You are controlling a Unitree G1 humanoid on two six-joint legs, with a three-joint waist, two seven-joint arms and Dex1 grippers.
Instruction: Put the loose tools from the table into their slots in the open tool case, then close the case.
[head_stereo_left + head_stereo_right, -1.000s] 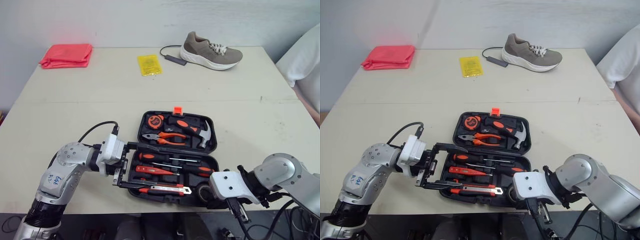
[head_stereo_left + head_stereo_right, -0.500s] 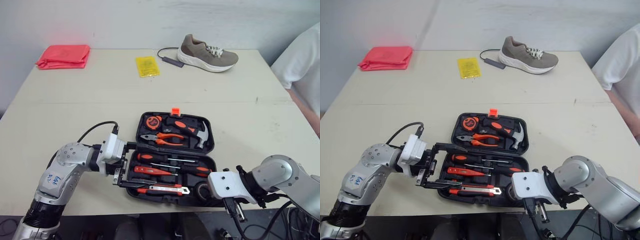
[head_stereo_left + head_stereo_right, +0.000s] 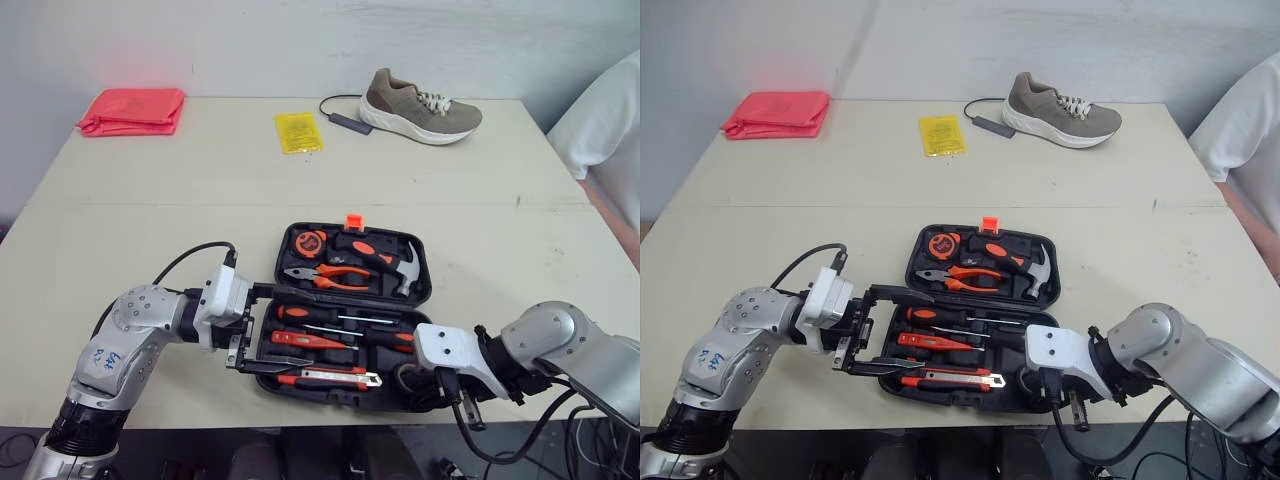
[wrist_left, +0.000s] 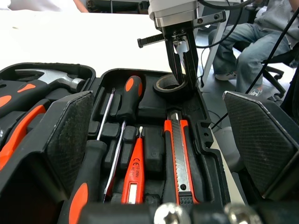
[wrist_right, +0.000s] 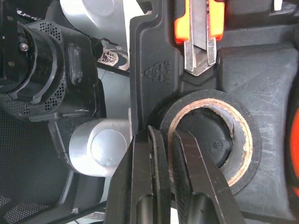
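Case (image 3: 424, 296) lies open flat at the near edge of the table (image 3: 150, 200), lid half away from the robot, tray half nearer.

The right gripper (image 5: 167, 135) is at the tray's near right corner, pinched narrow on the tape roll (image 5: 243, 140). One finger is outside the roll's wall and one inside it, with the wall between them. The roll sits in its round slot. Just beside that slot is the blade end of the knife (image 5: 198, 28), which lies along the tray's near edge.

The left gripper (image 4: 163, 135) is spread wide at the tray's left end. One finger (image 3: 290, 292) runs along the hinge line and the other (image 3: 265, 365) along the near edge, so the tray's left part lies between them. I cannot tell whether either finger touches the case.

Between the knife and the hinge, the tray holds an orange tester (image 3: 300, 340) and screwdrivers (image 3: 330, 317), all lying lengthwise in their slots. The lid half holds a tape measure (image 3: 313, 241) at its left, pliers (image 3: 330, 275) below it, and a hammer (image 3: 400, 265) at the right.

Well apart, along the table's far edge, are a red cloth (image 3: 133, 108) at the left, a yellow packet (image 3: 298, 131) near the middle, and a shoe (image 3: 420, 103) to the right with a dark cable (image 3: 345, 118) beside it. A person's white sleeve (image 3: 610, 120) shows at the right edge.
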